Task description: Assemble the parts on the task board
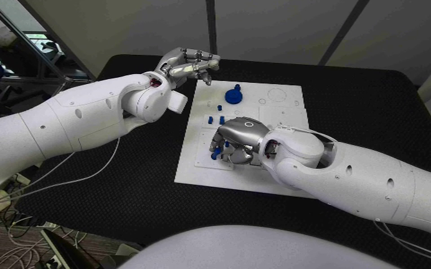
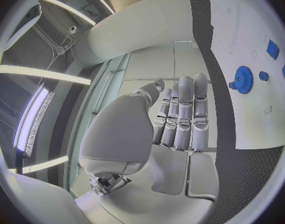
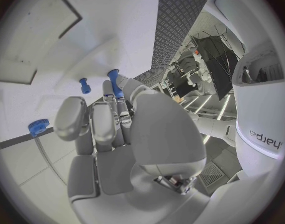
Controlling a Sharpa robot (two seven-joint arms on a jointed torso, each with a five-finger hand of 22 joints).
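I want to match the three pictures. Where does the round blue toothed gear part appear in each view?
Head view: the round blue gear lies on the far part of the white task board, near the left hand.
Left wrist view: the gear lies on the board, beyond the fingers.
Right wrist view: the gear sits beside the right hand.
Shared landmark: the white task board.

Quantities in view: 1 white board (image 1: pixel 269 175), 1 blue gear (image 1: pixel 233 96), 1 blue peg (image 3: pixel 115 82) held in fingers, 2 hands, and several small blue pieces, too small to count.
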